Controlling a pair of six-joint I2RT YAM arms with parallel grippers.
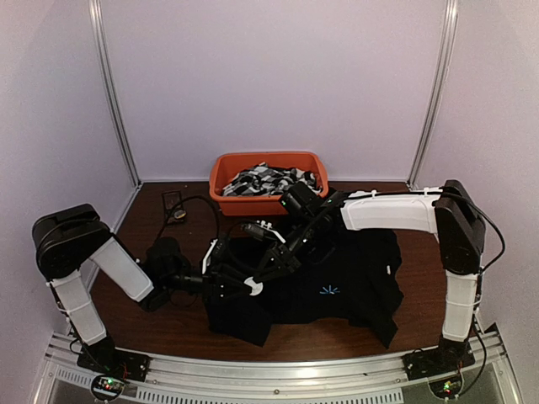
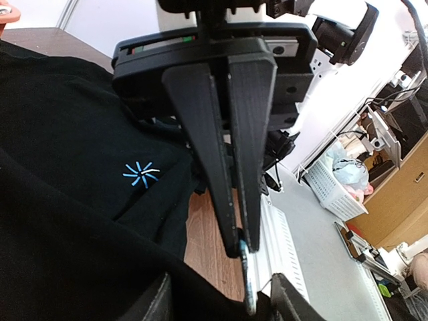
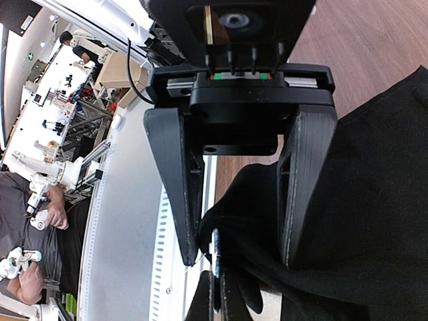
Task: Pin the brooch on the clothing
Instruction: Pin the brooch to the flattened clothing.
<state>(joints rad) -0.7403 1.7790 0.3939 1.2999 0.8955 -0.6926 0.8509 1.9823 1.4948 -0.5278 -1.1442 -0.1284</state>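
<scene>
One black shirt [image 1: 354, 278]; left claw [image 3: 239, 251] gapes around its fold, right claw [image 2: 242, 251] clamps one thin brooch [image 2: 247, 287].

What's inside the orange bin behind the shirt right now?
A pile of black-and-white patterned fabrics fills the orange bin, reaching about to its rim. The bin's floor and anything beneath the pile are covered, and the right arm hides its front right corner.

The black shirt [image 1: 354, 295] is spread, crumpled, on the tabletop [image 1: 168, 328] at the centre of the top view. Its light-blue starburst mark [image 1: 329, 290] is turned upward, and a small white tag [image 1: 386, 269] is seen near its right edge. Its left edge is bunched up. The brooch [image 2: 248, 286], seen edge-on as a thin bluish sliver, is held against that bunched cloth.
</scene>
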